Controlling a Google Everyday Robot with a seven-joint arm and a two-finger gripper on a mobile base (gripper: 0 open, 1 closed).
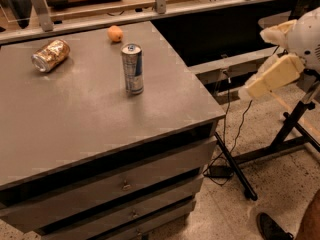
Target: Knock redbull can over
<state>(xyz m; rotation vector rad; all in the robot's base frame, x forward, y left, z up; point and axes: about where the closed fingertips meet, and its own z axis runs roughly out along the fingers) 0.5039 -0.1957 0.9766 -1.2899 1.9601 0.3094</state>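
The redbull can point(133, 69) stands upright on the grey cabinet top point(90, 114), a little right of its middle. It is slim, blue and silver, with a silver top. My gripper point(272, 77) shows as a cream-coloured part at the far right, off the cabinet's right edge and over the floor. It is well apart from the can and at about the can's height in the picture.
A dented gold-brown can point(50, 55) lies on its side at the back left of the top. An orange point(115, 33) sits at the back edge. A black stand point(287, 134) and cables are on the floor at right. A shoe point(272, 228) is at the bottom right.
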